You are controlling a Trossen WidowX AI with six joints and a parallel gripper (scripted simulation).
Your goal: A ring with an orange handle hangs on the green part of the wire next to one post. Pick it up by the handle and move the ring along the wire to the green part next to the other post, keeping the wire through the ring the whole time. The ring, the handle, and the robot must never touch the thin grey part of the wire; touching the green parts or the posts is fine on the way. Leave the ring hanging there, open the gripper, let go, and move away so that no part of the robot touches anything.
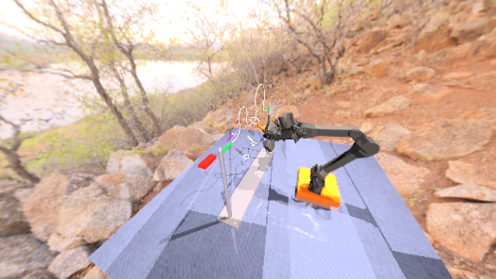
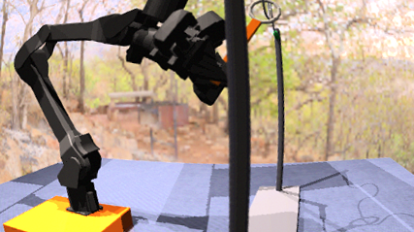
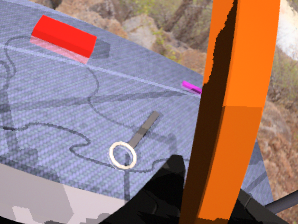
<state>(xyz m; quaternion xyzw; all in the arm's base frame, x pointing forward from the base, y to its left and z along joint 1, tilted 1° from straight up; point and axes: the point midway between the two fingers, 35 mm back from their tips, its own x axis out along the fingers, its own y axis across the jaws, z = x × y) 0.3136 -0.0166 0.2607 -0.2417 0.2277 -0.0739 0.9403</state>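
My gripper is shut on the orange handle; in the exterior view the front post partly hides the grip. The handle slants up to the pale ring, which appears to surround the thin wire at the low stretch between its two humps. Whether ring and wire touch cannot be told. The wire's far green part is by the far post, near the ring. Its other green part is by the front post. The wrist view does not show the held ring.
A pale strip carries the posts. Beyond it lie a red block, a magenta handle and loose pale rings, one with a grey handle. The arm stands on a yellow base.
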